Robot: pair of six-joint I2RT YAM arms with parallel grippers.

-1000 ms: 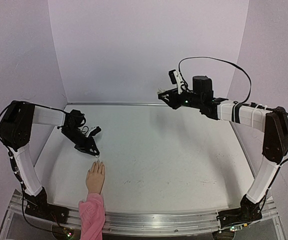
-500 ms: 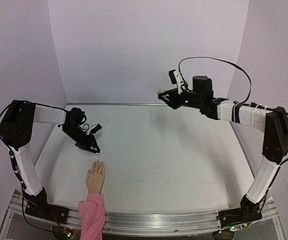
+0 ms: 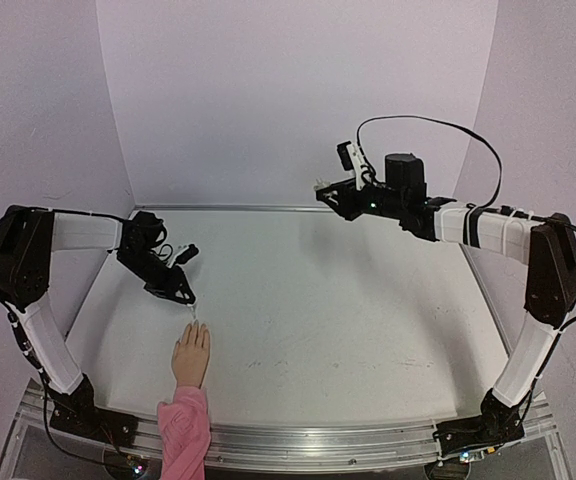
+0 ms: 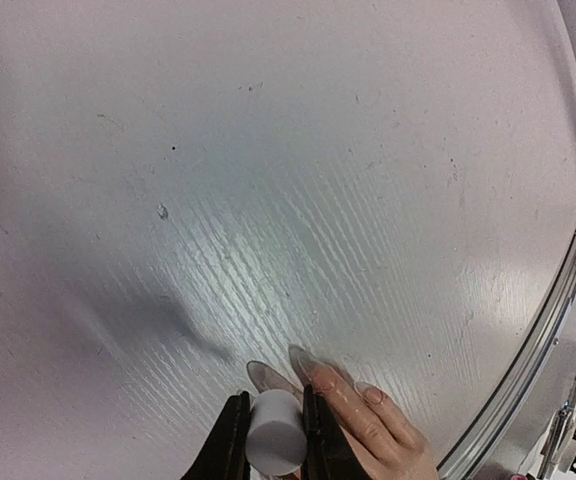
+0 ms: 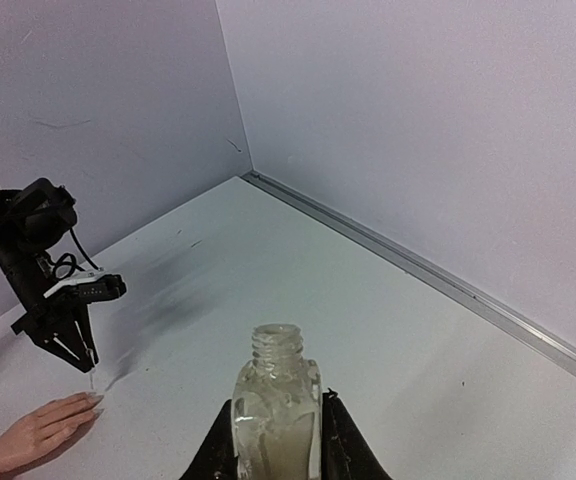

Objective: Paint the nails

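The step in hand is brushing polish onto the nails, and it looks close to its start, since no colour shows on them. The left gripper sits left of centre in the overhead view, clenched on a white brush cap. A thin applicator points down from the cap to just above the fingertips of the mannequin hand. That hand lies flat at the lower left, fingers pointing up the frame, with its pink sleeve running off the bottom edge. Whether the brush tip touches a nail I cannot tell.

The right gripper hangs at the upper right, well apart from the hand, grasping an uncapped clear glass bottle held upright.

The next move probably calls for a small, slow descent and a short stroke along one nail. The nails are narrow, pale and easy to tell from the skin, but aim matters more than force. The bottle needs to stay level in case the brush needs another dip.

The table is white with a faint wood grain and a few small marks, and it has a metal rail along the bottom edge. Plain lilac walls close it in at the back and on both sides.
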